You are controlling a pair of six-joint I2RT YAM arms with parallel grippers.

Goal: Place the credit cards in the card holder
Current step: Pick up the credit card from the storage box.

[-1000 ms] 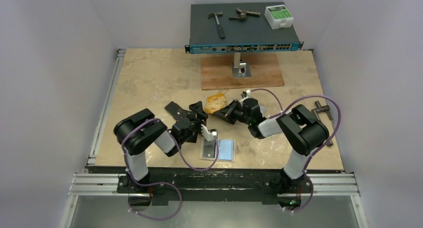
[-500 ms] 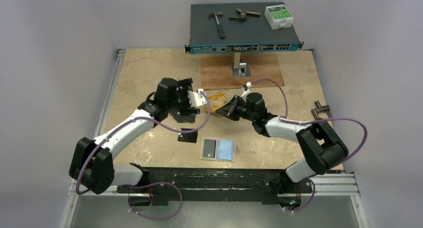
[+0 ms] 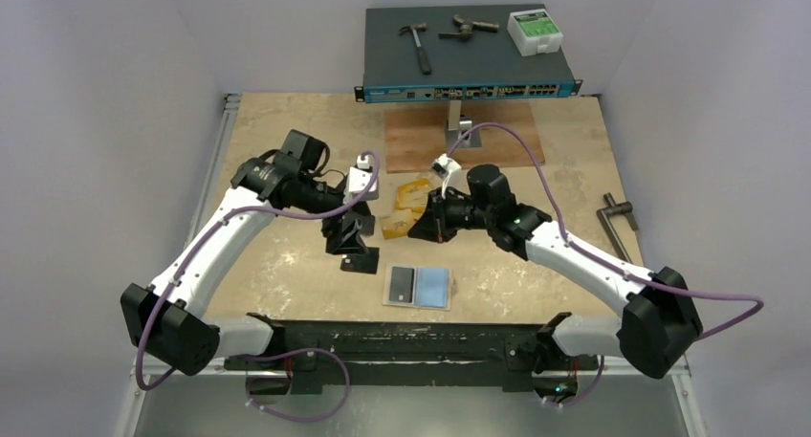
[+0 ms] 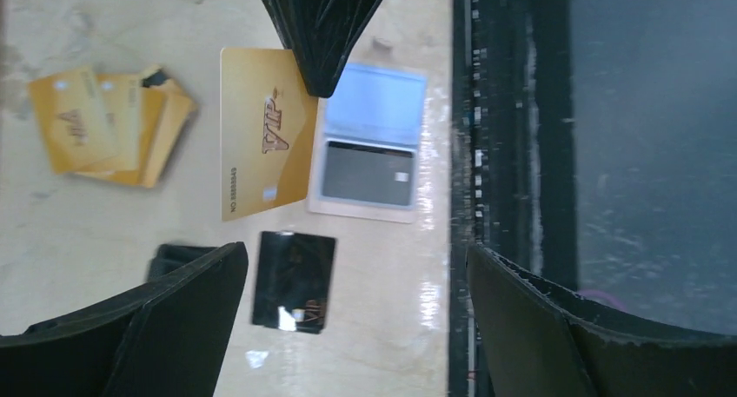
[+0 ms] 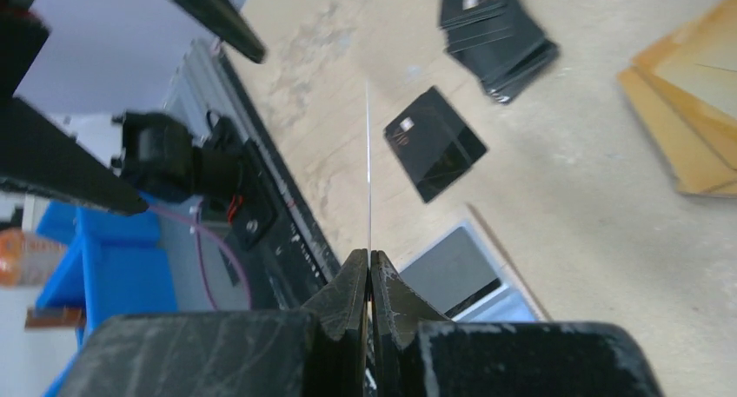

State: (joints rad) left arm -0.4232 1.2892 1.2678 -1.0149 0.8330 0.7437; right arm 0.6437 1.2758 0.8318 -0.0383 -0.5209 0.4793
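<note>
My right gripper [image 3: 418, 225] [image 5: 369, 267] is shut on a gold credit card [image 3: 395, 227] [image 4: 265, 132], lifted off the table; the right wrist view shows the card edge-on [image 5: 368, 154]. More gold credit cards [image 3: 413, 190] [image 4: 109, 123] [image 5: 695, 110] lie fanned behind it. The card holder [image 3: 418, 287] [image 4: 369, 149] [image 5: 461, 280] lies open near the front edge, with grey and light-blue pockets. My left gripper [image 3: 346, 225] [image 4: 356, 327] hangs open and holds nothing, left of the held card.
A black card [image 3: 361, 262] [image 4: 294, 280] [image 5: 434, 154] lies left of the holder, with a pile of black cards beyond it. A network switch [image 3: 469, 50] with tools stands at the back on a wooden board [image 3: 464, 141]. A metal tool [image 3: 617, 212] lies far right.
The right gripper lifted a gold card off the pile and brought it nearer. The left gripper opened fully as its arm reached out and its wrist drew back left.
</note>
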